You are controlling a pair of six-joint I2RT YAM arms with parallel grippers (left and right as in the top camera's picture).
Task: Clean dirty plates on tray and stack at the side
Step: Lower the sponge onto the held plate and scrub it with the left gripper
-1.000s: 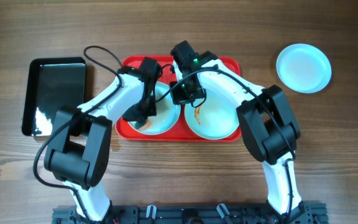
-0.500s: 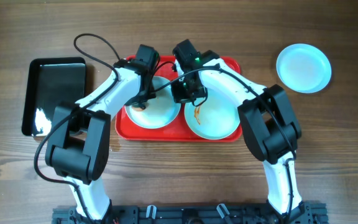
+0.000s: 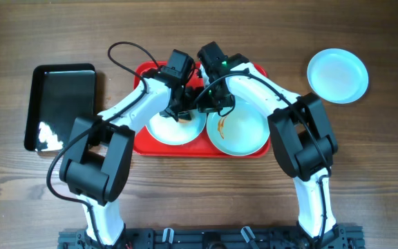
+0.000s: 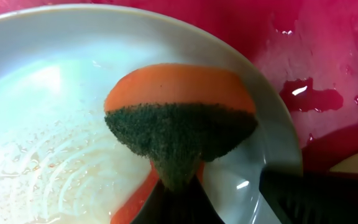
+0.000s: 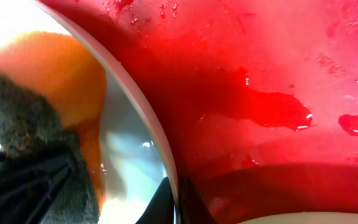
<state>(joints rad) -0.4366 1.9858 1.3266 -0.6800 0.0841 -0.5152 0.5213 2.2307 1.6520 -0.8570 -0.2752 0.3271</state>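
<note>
The left plate [image 3: 173, 129] lies in the left half of the tray [image 3: 200, 149], at the centre of the overhead frame. In the left wrist view its face [image 4: 55, 124] is wet and streaked with water, and a thin brownish film of sauce shows on the part in view. An orange sponge [image 4: 179, 118] with a dark green scouring face rests on that plate near its right rim. The left tool [image 4: 176, 196] is closed on the sponge, pinching it to a narrow waist. In the right wrist view the right tool [image 5: 176, 199] sits at the bottom edge of the frame with its fingertips either side of the same plate's rim. It looks clamped on that rim, apparently to steady the plate, and the wet red tray [image 5: 260, 74] fills the frame to the right. The right plate [image 3: 244, 135] lies just beside the first, in the right half of the tray, and carries an orange-brown smear [image 3: 220, 126] near its left side. The third plate [image 3: 337, 75] sits alone on the worktop [image 3: 365, 180] at the upper right, well apart from the tray, and looks clean. A glossy black tray [image 3: 62, 104] lies at the far left. By my reading one plate is done and set aside, one is nearly wiped, and the smeared one is left to clean before both are stacked on the third.
</note>
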